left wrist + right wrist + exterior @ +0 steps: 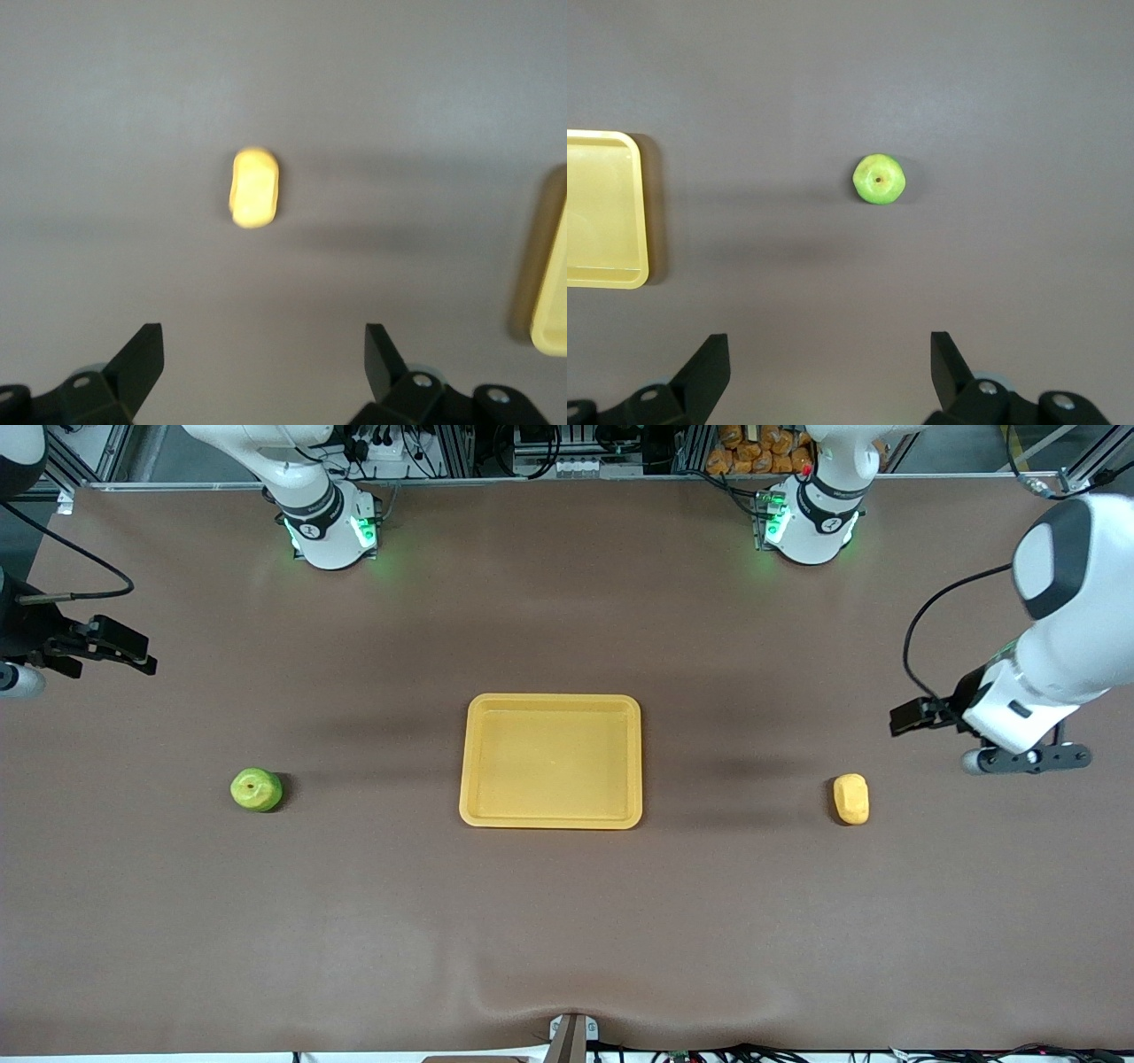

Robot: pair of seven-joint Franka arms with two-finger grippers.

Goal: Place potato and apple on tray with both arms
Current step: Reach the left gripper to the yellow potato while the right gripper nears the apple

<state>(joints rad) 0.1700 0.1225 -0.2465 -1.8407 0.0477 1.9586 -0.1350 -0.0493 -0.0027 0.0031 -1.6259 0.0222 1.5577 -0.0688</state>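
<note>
Both grippers (264,365) (829,372) hover open, potato (850,799) and apple (257,789) untouched.

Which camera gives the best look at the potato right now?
The left wrist view: the potato sits near the middle of the picture, unobstructed, lying on the brown table with the open left gripper above it. The front view shows it smaller, toward the left arm's end. The right wrist view doesn't show it.

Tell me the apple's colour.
Bright green apple with a yellowish tinge; clearest in the right wrist view.
</note>
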